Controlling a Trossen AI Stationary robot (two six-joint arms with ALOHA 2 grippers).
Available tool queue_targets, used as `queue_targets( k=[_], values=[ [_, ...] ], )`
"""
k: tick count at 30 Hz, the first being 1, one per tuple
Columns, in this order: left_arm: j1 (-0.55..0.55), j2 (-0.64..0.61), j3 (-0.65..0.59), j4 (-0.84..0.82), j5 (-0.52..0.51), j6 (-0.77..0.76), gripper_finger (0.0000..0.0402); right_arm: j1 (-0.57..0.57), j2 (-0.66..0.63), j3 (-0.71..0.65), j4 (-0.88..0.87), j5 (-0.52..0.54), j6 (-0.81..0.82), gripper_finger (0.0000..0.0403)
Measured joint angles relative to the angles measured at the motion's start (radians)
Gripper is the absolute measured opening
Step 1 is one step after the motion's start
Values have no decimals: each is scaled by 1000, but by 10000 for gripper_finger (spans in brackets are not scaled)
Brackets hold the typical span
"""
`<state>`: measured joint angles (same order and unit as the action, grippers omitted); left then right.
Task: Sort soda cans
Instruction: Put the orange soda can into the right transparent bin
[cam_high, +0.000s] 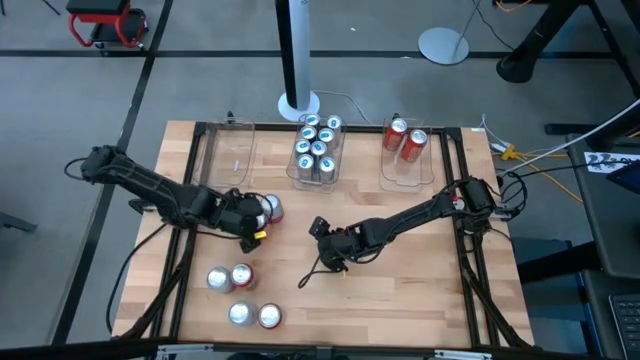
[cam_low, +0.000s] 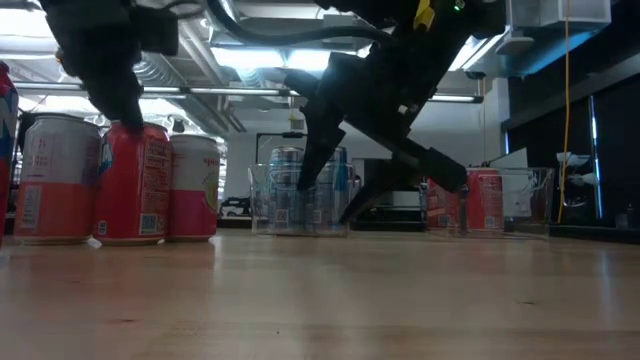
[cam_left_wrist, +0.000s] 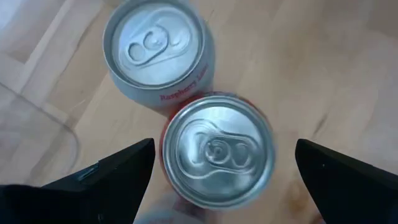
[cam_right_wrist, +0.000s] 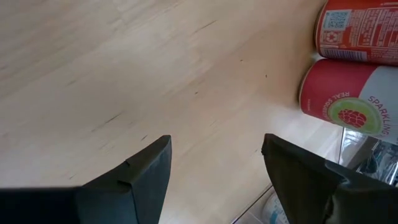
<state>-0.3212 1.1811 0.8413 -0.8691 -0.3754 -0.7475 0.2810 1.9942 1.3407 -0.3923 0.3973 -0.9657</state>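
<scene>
Two soda cans stand side by side left of the table's middle: a red one (cam_left_wrist: 217, 149) and a white raspberry-lime one (cam_left_wrist: 155, 46). My left gripper (cam_left_wrist: 225, 149) hangs open above the red can (cam_high: 262, 210), one finger on either side of its top, touching nothing. My right gripper (cam_right_wrist: 216, 140) is open over bare wood near the table's middle (cam_high: 325, 250), with nothing between its fingers. Several more cans (cam_high: 242, 295) stand upright near the front left. Blue-and-white cans (cam_high: 317, 150) fill the middle bin, and two red cans (cam_high: 407, 142) stand in the right bin.
Three clear plastic bins stand along the far edge; the left one (cam_high: 230, 150) holds nothing. A black frame (cam_high: 470, 240) runs round the wooden top. In the low view four cans (cam_low: 135, 185) stand at the left. Bare wood lies at the front right.
</scene>
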Motion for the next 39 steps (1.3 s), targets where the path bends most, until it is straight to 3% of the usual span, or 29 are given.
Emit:
queue_targets(
  k=[11, 19, 25, 32, 39],
  values=[
    [22, 80, 0, 21, 44, 47, 371, 0, 0, 0, 0, 3, -2, 253],
    [22, 79, 0, 20, 54, 54, 298, 0, 0, 0, 0, 3, -3, 253],
    [14, 79, 2, 26, 58, 94, 294, 1, -3, 0, -12, 21, -7, 253],
    [-51, 80, 102, 40, 64, 102, 294, 34, -68, 0, -200, 30, 55, 253],
    [-35, 101, 146, 187, 68, 200, 294, 76, -134, 0, -361, 90, 135, 253]
  ],
)
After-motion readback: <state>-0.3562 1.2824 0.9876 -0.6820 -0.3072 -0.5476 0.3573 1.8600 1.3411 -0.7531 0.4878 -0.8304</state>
